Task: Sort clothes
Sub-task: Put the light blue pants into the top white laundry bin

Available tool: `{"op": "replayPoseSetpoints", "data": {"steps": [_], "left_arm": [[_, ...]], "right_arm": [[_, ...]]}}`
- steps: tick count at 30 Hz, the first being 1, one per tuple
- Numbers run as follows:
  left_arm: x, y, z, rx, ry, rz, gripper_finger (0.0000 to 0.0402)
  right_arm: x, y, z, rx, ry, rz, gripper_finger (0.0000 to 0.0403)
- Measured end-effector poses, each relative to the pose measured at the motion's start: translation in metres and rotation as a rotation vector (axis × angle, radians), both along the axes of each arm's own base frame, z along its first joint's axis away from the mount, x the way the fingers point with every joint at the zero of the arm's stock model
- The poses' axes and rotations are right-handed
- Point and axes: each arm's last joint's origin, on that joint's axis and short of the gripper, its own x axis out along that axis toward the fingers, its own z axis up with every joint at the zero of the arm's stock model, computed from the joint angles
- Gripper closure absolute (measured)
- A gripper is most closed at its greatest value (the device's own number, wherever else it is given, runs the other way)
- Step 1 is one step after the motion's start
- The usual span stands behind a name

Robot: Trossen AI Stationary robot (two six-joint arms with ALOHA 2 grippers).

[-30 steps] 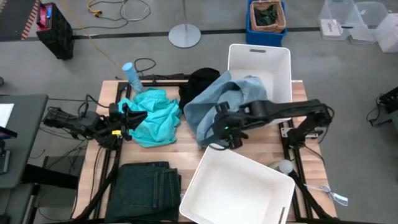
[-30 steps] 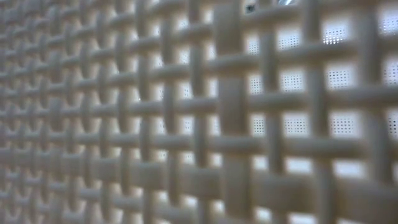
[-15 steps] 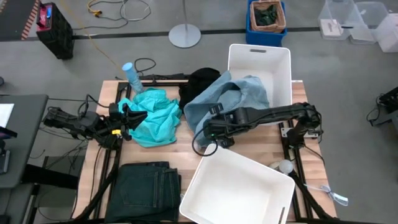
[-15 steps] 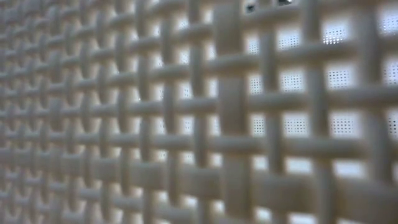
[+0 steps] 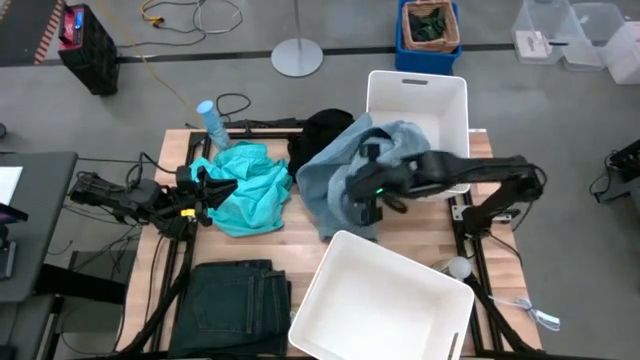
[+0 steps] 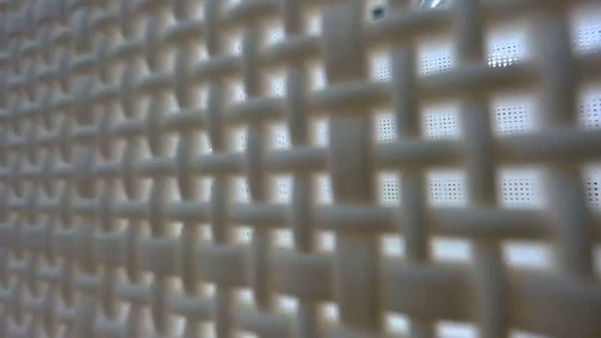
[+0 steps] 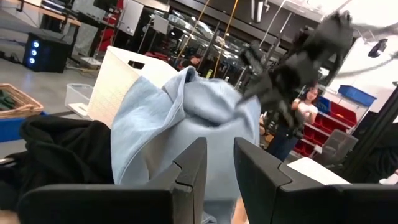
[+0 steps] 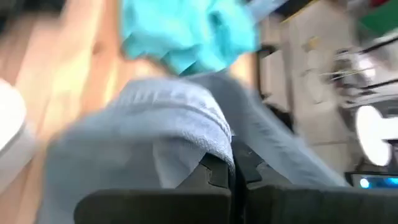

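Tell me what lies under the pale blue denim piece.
The pale blue denim piece overlaps the black top and drapes onto the far white bin's rim; whatever else it covers is hidden.

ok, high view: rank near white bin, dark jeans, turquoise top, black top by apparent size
1. near white bin
2. dark jeans, cut off by the frame edge
3. turquoise top, close to the jeans, so unsure
4. black top, partly covered by the pale denim piece

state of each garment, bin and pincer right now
denim piece: bunched, draped over far bin's rim, pinched by right pincer
turquoise top: crumpled on table
black top: heaped, partly under denim
jeans: folded flat
far bin: upright
near bin: upright, empty
right pincer: shut on denim
left pincer: beside turquoise top
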Motion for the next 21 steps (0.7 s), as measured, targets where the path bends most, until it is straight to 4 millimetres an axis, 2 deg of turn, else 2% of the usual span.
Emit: {"op": "replayPoseSetpoints", "data": {"steps": [7,10,17,21], "left_arm": [[0.000,0.000,0.000,-0.003,0.000,-0.001,0.0327],[0.000,0.000,0.000,-0.004,-0.001,-0.001,0.0327],[0.000,0.000,0.000,-0.011,-0.004,-0.003,0.0327],[0.000,0.000,0.000,-0.012,-0.004,-0.003,0.0327]], "right_arm": [[-0.044,-0.019,0.045,-0.047,-0.242,-0.170,0.0402],[-0.066,-0.027,0.060,-0.102,-0.326,-0.299,0.0402],[-0.113,-0.045,0.085,-0.263,-0.502,-0.671,0.0403],[-0.129,-0.053,0.091,-0.334,-0.559,-0.829,0.0403]]}}
